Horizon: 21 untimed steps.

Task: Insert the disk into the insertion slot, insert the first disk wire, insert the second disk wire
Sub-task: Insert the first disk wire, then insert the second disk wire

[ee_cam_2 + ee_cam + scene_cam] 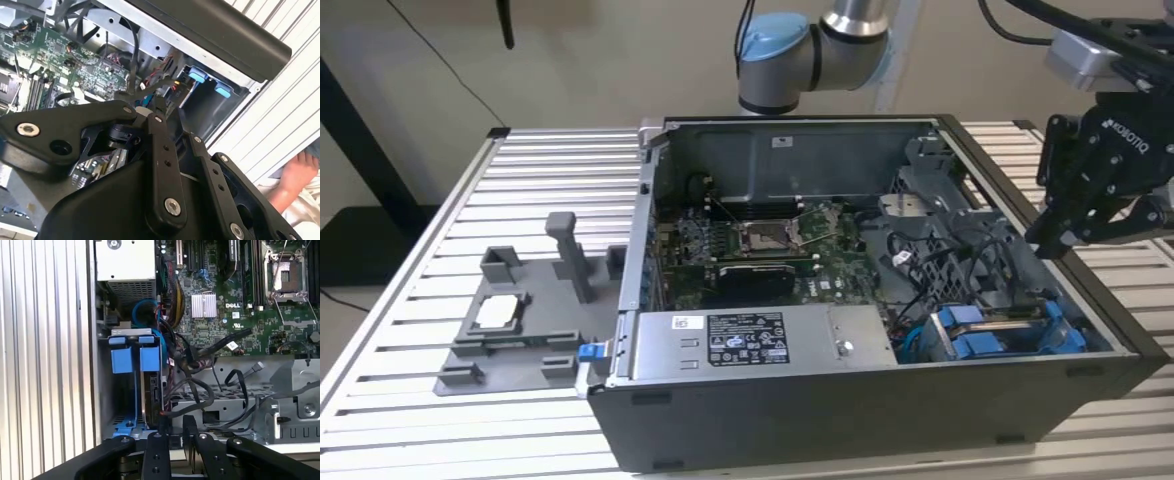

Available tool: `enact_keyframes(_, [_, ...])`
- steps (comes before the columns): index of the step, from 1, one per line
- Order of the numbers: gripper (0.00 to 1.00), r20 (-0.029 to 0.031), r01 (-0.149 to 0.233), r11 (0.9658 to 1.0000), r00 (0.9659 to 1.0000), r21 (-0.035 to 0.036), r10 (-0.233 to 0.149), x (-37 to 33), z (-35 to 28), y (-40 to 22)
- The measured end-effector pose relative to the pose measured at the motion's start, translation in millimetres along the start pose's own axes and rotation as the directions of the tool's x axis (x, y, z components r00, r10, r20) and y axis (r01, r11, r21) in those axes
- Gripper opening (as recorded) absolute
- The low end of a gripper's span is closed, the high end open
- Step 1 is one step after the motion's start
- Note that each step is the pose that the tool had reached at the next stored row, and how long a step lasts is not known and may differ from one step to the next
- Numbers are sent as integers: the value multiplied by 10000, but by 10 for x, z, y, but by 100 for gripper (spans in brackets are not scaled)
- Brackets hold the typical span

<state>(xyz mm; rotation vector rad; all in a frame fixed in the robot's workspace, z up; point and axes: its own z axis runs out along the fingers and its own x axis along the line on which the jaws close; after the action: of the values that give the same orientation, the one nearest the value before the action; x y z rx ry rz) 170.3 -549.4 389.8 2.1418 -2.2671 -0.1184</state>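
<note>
The disk (pixel 150 386) stands edge-on in its blue carrier (pixel 970 338) inside the insertion slot (pixel 1003 322), the drive cage at the case's front corner on the exterior view's right. Its blue tabs (pixel 197 77) show in both wrist views. Several loose black wires (pixel 220 346) lie beside the cage, none plugged into the disk that I can see. My gripper (pixel 1057 243) hangs above the case's rim, over the cage and clear of it. Its fingers (pixel 162 429) stand close together, and I see nothing held between them.
The open computer case (pixel 854 420) lies on a slatted metal table (pixel 414 300). A grey power supply box (pixel 747 340) sits beside the cage, the green motherboard (pixel 761 240) behind it. A grey fixture (pixel 520 320) stands at the exterior view's left. Part of a person (pixel 300 175) shows beyond the table.
</note>
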Motion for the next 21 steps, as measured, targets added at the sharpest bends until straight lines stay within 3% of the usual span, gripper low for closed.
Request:
enact_keyframes(3, [26, 3, 2, 10000, 10000, 42, -2, -62, 4, 11])
enact_keyframes(6, [26, 9, 6, 9999, 10000, 148, -7, -90, 8, 58])
enact_keyframes(14, [26, 33, 24, 9982, 10000, 597, -26, -87, 25, 309])
enact_keyframes(21, [26, 55, 40, 9946, 10000, 1033, -46, -90, 42, 556])
